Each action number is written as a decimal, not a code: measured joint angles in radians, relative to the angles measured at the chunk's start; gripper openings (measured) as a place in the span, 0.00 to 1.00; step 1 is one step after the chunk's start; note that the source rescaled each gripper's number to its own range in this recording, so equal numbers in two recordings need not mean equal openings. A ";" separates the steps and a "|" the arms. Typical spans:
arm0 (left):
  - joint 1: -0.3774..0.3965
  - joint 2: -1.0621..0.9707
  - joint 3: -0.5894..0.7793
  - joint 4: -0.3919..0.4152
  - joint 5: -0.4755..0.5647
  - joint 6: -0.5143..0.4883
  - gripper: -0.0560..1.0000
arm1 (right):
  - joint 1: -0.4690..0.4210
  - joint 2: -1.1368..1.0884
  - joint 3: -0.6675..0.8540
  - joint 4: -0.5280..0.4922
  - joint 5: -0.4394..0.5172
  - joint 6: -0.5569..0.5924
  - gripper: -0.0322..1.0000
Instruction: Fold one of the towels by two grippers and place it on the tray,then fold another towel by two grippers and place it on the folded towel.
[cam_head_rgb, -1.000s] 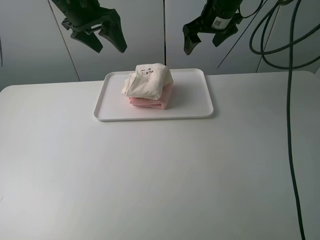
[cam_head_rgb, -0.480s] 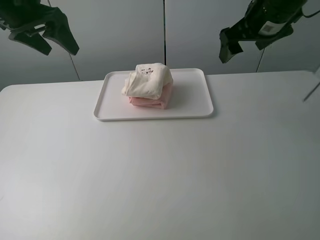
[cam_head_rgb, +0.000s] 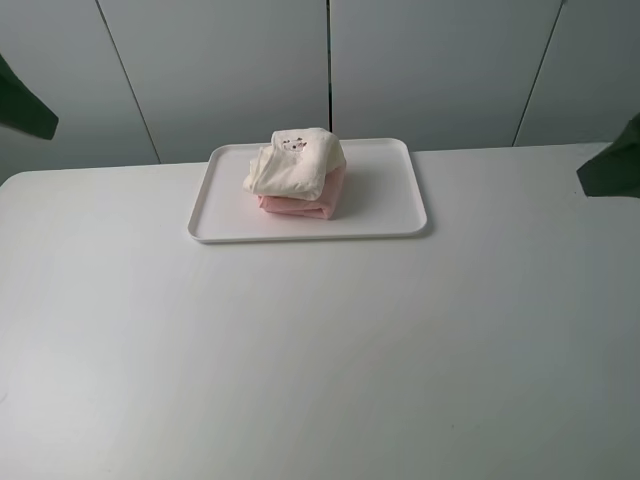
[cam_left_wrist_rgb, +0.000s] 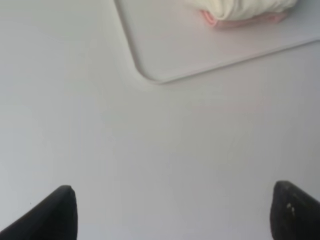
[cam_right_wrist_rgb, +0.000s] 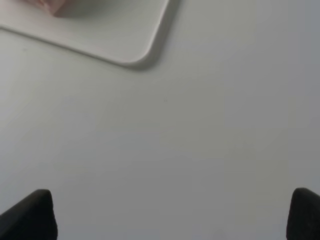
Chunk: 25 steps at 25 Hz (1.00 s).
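The cream towel (cam_head_rgb: 296, 161) lies folded on top of the folded pink towel (cam_head_rgb: 305, 203), both on the white tray (cam_head_rgb: 390, 200) at the back of the table. My left gripper (cam_head_rgb: 22, 106) shows only as a dark shape at the far left edge, my right gripper (cam_head_rgb: 612, 166) at the far right edge, both well away from the tray. In the left wrist view the left gripper (cam_left_wrist_rgb: 172, 220) is open and holds nothing, with the tray corner (cam_left_wrist_rgb: 160, 50) and both towels beyond it. The right gripper (cam_right_wrist_rgb: 167, 220) is open over bare table near the tray corner (cam_right_wrist_rgb: 115, 35).
The white table (cam_head_rgb: 320, 350) stretches wide in front of the tray. Pale wall panels (cam_head_rgb: 430, 70) stand behind its back edge.
Both arms have swung outward from above the tray to the left and right edges of the high view. The stacked towels have not moved.
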 joint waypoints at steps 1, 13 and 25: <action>0.000 -0.041 0.032 0.000 0.000 -0.015 0.99 | 0.000 -0.056 0.015 0.000 0.031 0.000 1.00; 0.000 -0.569 0.263 0.131 0.084 -0.176 0.99 | 0.000 -0.486 0.137 0.067 0.192 -0.011 1.00; 0.000 -0.935 0.487 0.148 0.139 -0.209 0.99 | 0.000 -0.629 0.263 0.160 0.153 -0.080 1.00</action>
